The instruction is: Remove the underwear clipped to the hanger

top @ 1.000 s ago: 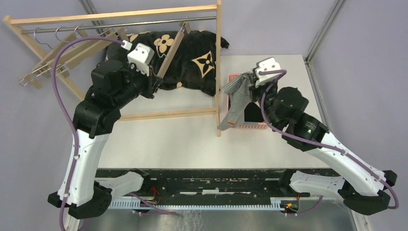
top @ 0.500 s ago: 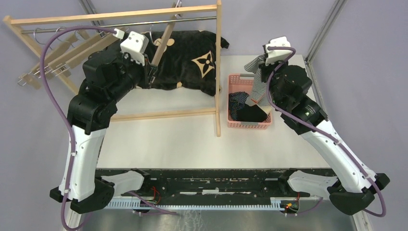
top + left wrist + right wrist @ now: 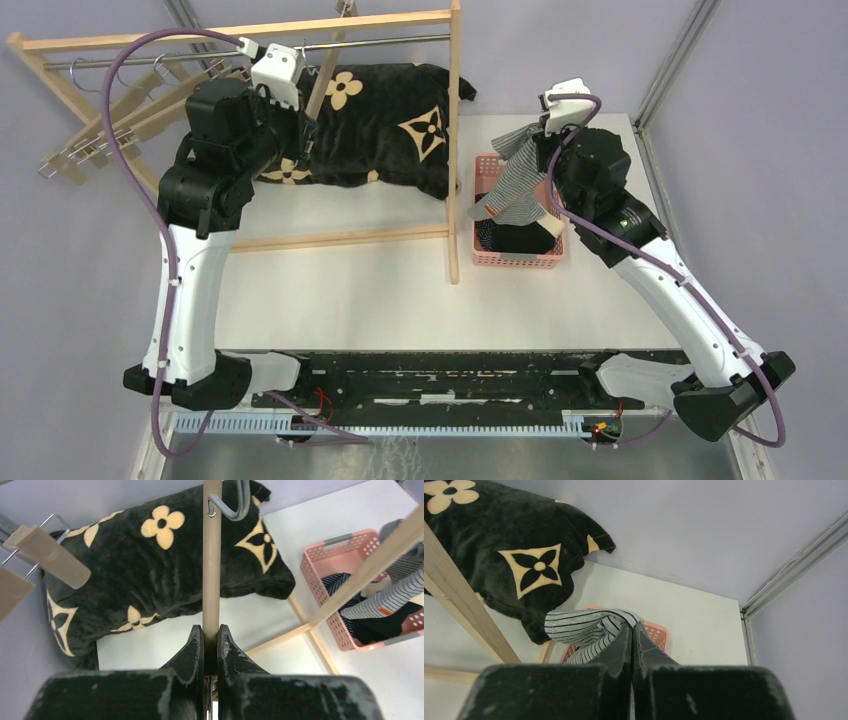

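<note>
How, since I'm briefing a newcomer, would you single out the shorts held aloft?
Find the pink basket right of the wooden rack. Above it, the right tool pinches the grey-white pinstriped shorts; the navy pair and black pair lie inside.

I see bright, even light, with only faint shadows on the counter point(image 3: 350, 290). The left tool point(image 3: 210, 630) and right tool point(image 3: 632, 628) look soft, everything beyond them sharp.

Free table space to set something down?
Widest: bare table from the rack's base rail to the near edge. Narrow strip between cushion and that rail. Crowded: pink basket, with pinstriped shorts hanging from the right gripper over it.
</note>
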Robot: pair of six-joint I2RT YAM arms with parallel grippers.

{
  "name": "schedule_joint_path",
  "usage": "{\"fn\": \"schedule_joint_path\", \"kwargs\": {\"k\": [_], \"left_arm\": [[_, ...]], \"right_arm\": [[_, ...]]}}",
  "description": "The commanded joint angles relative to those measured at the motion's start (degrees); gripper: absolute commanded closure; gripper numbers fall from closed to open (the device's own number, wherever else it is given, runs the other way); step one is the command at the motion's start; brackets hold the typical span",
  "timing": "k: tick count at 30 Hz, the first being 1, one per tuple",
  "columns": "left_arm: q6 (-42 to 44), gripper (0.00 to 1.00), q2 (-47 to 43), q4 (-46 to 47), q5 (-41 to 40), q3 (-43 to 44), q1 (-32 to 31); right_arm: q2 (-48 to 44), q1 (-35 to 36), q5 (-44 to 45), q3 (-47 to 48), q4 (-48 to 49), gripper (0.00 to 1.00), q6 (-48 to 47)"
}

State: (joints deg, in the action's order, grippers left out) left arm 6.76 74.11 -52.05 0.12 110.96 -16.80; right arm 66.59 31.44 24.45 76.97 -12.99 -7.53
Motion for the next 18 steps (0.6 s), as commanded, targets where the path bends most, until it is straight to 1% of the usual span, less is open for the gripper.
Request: {"fn": "schedule_joint_path", "kwargs": {"k": [1,9,12,18], "left_arm": [[1.89,0.97,0.41,4.51,3.65,1.62,4.52],[0.1,0.97,0.29,7.41,7.38,-0.27,9.59],[-1.2,0.96,0.77,6.91,5.8,-0.73,10.01],[-2.79,0.87,-2.34,9.13,0.94,-6.02,10.02]], "right_arm": [[-0.42,-0.53,-2.44,-0.91,2.71,0.99,1.29],[0.87,-2.01,-3.43,-4.15,3.38,0.99,2.61],[1.49,-2.4,-3.25,-5.47,3.56,0.99,3.28],[4.98,-3.75,-2.18,-6.68,3.59,0.99,3.41]]}}
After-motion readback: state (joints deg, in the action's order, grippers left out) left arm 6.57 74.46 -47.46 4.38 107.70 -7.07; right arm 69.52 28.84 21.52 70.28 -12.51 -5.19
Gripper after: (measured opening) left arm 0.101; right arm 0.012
